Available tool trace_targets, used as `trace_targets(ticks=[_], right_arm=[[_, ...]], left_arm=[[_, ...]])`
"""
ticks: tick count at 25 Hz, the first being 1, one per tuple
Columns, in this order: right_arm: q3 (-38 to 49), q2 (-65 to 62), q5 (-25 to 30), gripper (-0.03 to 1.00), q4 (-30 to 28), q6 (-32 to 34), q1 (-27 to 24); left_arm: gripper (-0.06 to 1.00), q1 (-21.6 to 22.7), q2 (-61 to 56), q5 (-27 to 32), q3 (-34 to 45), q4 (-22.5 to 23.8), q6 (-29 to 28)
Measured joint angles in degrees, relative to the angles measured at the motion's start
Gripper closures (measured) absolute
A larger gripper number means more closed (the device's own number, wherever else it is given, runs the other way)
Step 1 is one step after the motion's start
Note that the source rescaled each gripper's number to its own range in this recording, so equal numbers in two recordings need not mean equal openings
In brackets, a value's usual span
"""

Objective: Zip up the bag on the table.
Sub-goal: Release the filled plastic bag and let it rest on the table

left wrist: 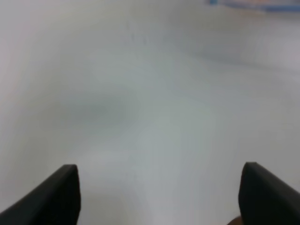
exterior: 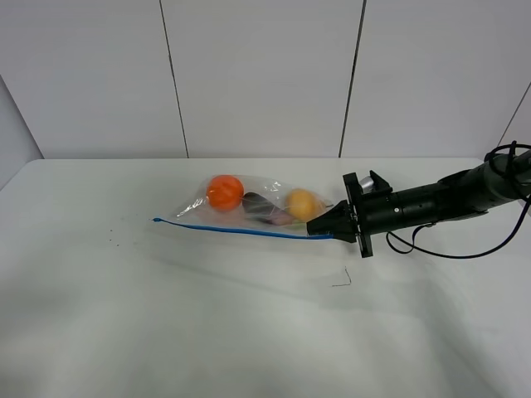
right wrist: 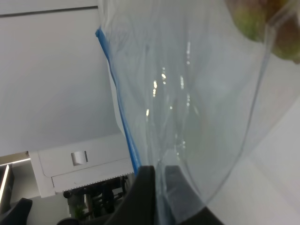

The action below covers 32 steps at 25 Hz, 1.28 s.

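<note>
The clear bag [exterior: 249, 211] lies on the white table [exterior: 207, 315] with an orange, a purple and a yellow toy inside. Its blue zipper strip [exterior: 241, 229] runs along the near edge. My right gripper [exterior: 319, 231] is shut on the strip's right end; in the right wrist view its fingertips [right wrist: 159, 180] pinch the bag [right wrist: 197, 103] beside the blue strip [right wrist: 117, 103]. My left gripper [left wrist: 159, 192] is open over bare table, out of the high view; the blue strip [left wrist: 253, 4] shows blurred at that view's edge.
A small dark wire-like mark [exterior: 343, 280] lies on the table in front of the right gripper. A few dark specks [exterior: 112, 241] sit at the left. A black cable [exterior: 440, 249] hangs under the right arm.
</note>
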Motion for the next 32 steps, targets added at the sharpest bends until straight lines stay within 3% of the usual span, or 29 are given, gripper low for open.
trace_targets(ticks=[17,19,21,23,24,28,32], right_arm=[[0.00,0.00,0.00,0.95,0.00,0.02,0.00],[0.00,0.00,-0.06,0.84,0.00,0.24,0.00],[0.00,0.00,-0.18,0.57,0.00,1.09,0.00],[0.00,-0.13,-0.24,0.22,-0.18,2.63,0.00],[0.00,-0.32,-0.30,0.12,-0.52,3.25,-0.14],[-2.80,-2.44,-0.36,-0.01,-6.34,7.11,-1.59],[-11.82,-5.45,-1.73,-0.03,-21.95,17.68,-2.15]], left_arm=[[-0.06,0.00,-0.28,0.00,0.00,-0.85,0.00],[-0.06,0.00,-0.28,0.00,0.00,-0.85,0.00],[-0.06,0.00,-0.28,0.00,0.00,-0.85,0.00],[-0.06,0.00,-0.28,0.00,0.00,-0.85,0.00],[-0.06,0.00,-0.28,0.00,0.00,-0.85,0.00],[-0.06,0.00,-0.28,0.00,0.00,-0.85,0.00],[-0.06,0.00,-0.28,0.00,0.00,-0.85,0.00]])
